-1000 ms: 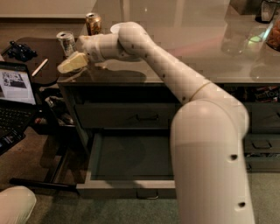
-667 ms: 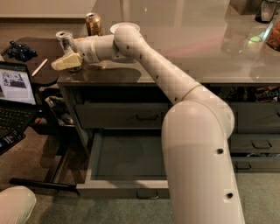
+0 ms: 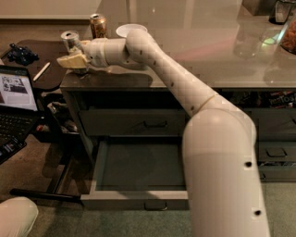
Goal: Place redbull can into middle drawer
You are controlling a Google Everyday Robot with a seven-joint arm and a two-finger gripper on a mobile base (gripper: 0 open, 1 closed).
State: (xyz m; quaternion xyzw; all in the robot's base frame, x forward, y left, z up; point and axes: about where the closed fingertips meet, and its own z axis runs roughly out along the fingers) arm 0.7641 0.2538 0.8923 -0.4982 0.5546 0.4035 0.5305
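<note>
The redbull can (image 3: 70, 39), slim and silver with a pull-tab top, stands upright at the far left corner of the grey countertop (image 3: 194, 55). My gripper (image 3: 72, 60) is at the end of the white arm stretched to the left. Its fingers are around the can's lower half and hide it, so I cannot tell whether they touch the can. The middle drawer (image 3: 138, 166) is pulled open below and is empty inside, with its small dark handle (image 3: 155, 206) at front centre. The drawer above (image 3: 138, 122) is shut.
A shorter gold-brown can (image 3: 98, 25) and a white bowl (image 3: 130, 29) stand behind the arm. A laptop (image 3: 16, 92) and a dark side table (image 3: 32, 55) with small items are on the left. Narrower drawers (image 3: 277, 152) are on the right. Glassware (image 3: 282, 11) is at the far right.
My gripper has moved only slightly, staying at the redbull can's lower half. The can and the drawer have not moved.
</note>
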